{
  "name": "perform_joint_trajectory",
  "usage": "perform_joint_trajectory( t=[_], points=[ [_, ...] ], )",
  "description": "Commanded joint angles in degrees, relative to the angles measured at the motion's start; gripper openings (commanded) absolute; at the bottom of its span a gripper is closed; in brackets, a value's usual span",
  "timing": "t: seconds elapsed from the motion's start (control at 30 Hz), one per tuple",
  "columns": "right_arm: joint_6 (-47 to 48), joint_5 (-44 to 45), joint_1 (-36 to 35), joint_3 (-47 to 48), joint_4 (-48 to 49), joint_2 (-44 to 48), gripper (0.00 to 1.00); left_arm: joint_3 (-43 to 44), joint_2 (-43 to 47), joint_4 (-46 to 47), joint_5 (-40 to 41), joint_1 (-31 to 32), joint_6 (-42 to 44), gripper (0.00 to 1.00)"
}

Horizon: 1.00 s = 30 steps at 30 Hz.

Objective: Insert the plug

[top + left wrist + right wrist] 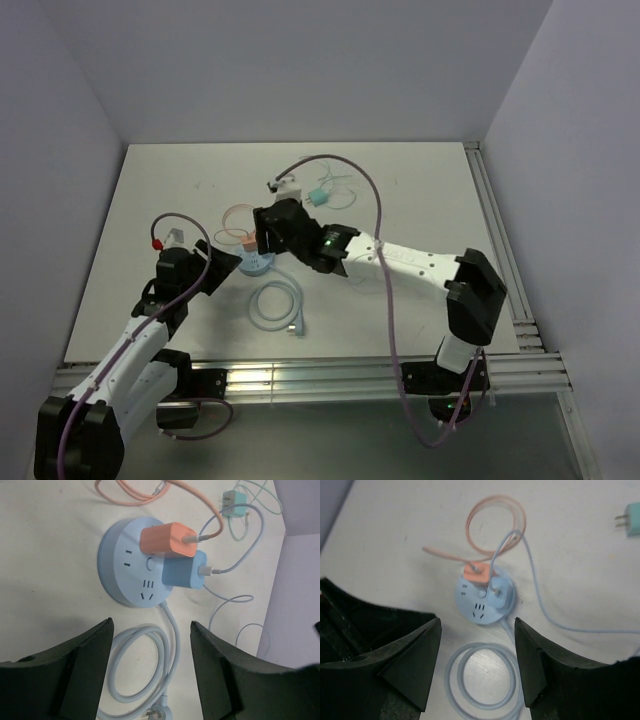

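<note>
blue socket (120, 575): orange plug (167, 541), blue plug (182, 571) in | l gripper (151, 632), r gripper (477, 627) wide

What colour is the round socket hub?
Light blue; the socket hub shows best in the left wrist view.

- Ahead of the left gripper (151, 630), the round socket hub (125, 567) was pale blue.
- The orange plug (167, 541) on it carried a matching orange cable (125, 500).
- The blue plug (182, 571) beside it was deeper blue.
- Farther ahead to the right, the mint plug (234, 503) was green.
- The coiled cord (176, 632) between the black fingers (65, 675) was pale blue.
- The table (45, 555) was off-white.
</note>
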<state>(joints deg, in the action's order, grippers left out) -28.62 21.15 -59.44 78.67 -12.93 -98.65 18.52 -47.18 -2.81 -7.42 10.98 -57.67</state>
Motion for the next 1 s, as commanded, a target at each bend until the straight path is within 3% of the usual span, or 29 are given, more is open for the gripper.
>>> perform_joint_trajectory(
  t=[0.0, 0.13, 0.2, 0.37, 0.43, 0.53, 0.67, 0.97],
  points=[
    [0.1, -3.7, 6.2, 1.6, -1.9, 4.1, 0.67, 4.3, 2.2, -1.9, 0.6, 0.3, 2.3, 0.68],
    [-1.2, -5.1, 15.2, 5.3, -5.4, 1.5, 0.82, 6.6, 2.0, -3.3, -0.8, 0.3, 3.6, 0.68],
    [-1.6, -5.3, 19.9, 9.3, -10.2, -3.6, 0.83, 7.9, 1.8, -4.0, -1.6, 0.3, 4.4, 0.67],
    [-2.9, -1.8, 24.7, 22.5, -15.8, -17.0, 0.91, 10.3, 1.9, -5.5, -2.6, 0.3, 6.2, 0.67],
    [-4.5, -4.2, 26.6, 27.1, -17.5, -20.5, 0.92, 11.1, 1.8, -6.0, -2.9, 0.3, 6.7, 0.67],
    [-6.6, -7.0, 29.7, 31.6, -17.9, -26.3, 0.90, 11.7, 1.9, -6.7, -3.5, 0.3, 7.3, 0.67],
    [-8.6, -12.5, 32.5, 36.2, -18.5, -32.5, 0.79, 12.1, 2.2, -6.9, -4.5, 0.3, 7.7, 0.67],
    [-11.1, -14.6, 34.7, 38.5, -15.5, -36.2, 0.71, 12.2, 1.7, -6.2, -5.7, 0.3, 7.8, 0.67]
  ],
)
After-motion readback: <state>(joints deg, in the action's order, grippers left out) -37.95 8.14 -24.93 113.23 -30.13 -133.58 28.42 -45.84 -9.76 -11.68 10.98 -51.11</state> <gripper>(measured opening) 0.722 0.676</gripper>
